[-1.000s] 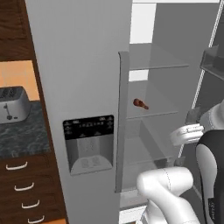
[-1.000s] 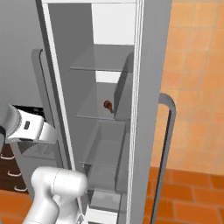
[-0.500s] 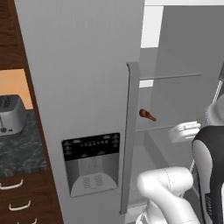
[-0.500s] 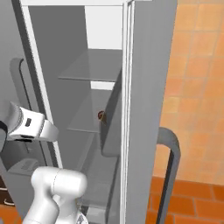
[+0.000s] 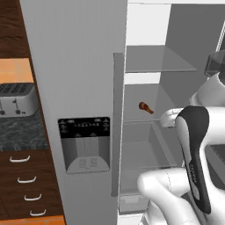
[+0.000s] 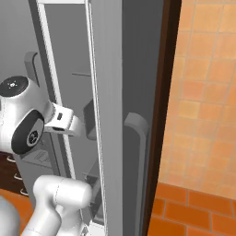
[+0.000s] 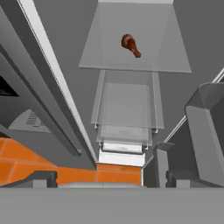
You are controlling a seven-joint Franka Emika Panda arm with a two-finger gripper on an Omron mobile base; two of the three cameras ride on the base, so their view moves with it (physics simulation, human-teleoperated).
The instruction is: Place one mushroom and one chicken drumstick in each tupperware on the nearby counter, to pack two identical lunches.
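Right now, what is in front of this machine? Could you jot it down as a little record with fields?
Setting: simulated kitchen, open fridge
Food in sight: one chicken drumstick, golden-brown, lying on a glass shelf inside the fridge
Below the shelf: clear drawer
Left of the fridge: toaster on the speckled counter
Fridge door: ice and water dispenser, tall handle
Hand: its open or shut state cannot be told; nothing seen held
Floor: orange tiles
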